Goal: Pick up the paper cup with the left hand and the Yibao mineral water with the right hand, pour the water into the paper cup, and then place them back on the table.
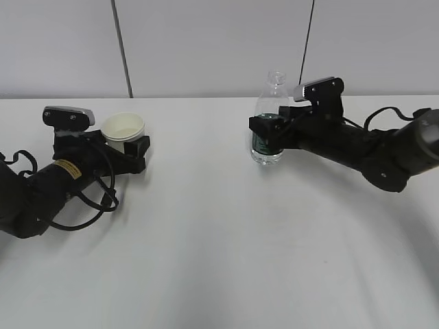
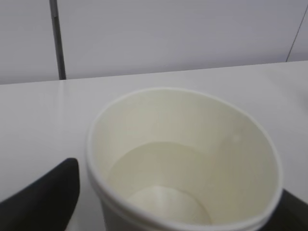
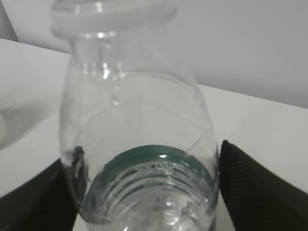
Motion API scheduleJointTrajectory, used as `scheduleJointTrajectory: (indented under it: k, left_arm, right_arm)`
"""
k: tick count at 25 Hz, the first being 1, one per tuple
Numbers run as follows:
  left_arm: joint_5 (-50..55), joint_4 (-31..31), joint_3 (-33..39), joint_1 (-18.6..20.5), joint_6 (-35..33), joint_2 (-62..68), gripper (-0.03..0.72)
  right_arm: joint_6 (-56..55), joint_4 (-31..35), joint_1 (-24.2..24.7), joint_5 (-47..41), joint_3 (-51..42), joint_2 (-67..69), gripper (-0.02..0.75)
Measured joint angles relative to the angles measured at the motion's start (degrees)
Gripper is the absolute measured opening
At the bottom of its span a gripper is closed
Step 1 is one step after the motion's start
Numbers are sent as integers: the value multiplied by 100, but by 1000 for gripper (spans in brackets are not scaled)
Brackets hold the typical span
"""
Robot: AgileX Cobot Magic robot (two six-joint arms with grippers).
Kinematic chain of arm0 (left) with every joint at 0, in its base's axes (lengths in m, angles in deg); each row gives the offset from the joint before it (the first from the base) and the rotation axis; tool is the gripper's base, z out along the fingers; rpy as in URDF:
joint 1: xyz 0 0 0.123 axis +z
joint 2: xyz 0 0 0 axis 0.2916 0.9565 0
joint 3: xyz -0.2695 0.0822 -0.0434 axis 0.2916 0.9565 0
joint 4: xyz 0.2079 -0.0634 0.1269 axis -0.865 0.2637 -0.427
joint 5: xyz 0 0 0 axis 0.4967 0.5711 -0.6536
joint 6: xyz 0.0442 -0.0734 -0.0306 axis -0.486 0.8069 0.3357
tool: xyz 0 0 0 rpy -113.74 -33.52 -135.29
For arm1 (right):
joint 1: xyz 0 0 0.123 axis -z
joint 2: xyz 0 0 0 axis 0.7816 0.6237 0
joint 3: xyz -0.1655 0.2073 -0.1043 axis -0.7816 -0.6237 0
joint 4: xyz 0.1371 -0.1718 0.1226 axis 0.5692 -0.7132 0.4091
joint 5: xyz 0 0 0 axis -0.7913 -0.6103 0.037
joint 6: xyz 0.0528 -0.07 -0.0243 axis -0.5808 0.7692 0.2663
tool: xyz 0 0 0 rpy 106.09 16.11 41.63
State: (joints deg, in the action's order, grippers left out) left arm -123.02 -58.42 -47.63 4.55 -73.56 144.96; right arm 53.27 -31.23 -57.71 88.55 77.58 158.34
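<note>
The paper cup (image 1: 124, 130) stands on the table (image 1: 219, 247) at the left. Its cream inside shows a pale ring of water (image 2: 159, 168) low down. My left gripper (image 1: 122, 147) is around the cup. Its left finger (image 2: 43, 197) stands a little off the cup wall (image 2: 192, 120), with white table showing between. The Yibao mineral water bottle (image 1: 269, 130) stands uncapped at the centre right and looks nearly empty. My right gripper (image 1: 267, 130) is open around it at the green label (image 3: 144, 154), and the right finger (image 3: 260, 192) sits against its side.
A grey wall with dark vertical seams (image 1: 122, 48) runs behind the table's far edge. White tabletop lies between the two arms and in front of them. The black cables of both arms loop along the arms.
</note>
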Motion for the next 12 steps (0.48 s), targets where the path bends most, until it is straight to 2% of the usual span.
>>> scheduleJointTrajectory:
  k: [12]
  left_arm:
    - [11, -53, 0, 0, 0, -5, 582]
  right_arm:
    - [-165, -99, 0, -214, 0, -361, 629]
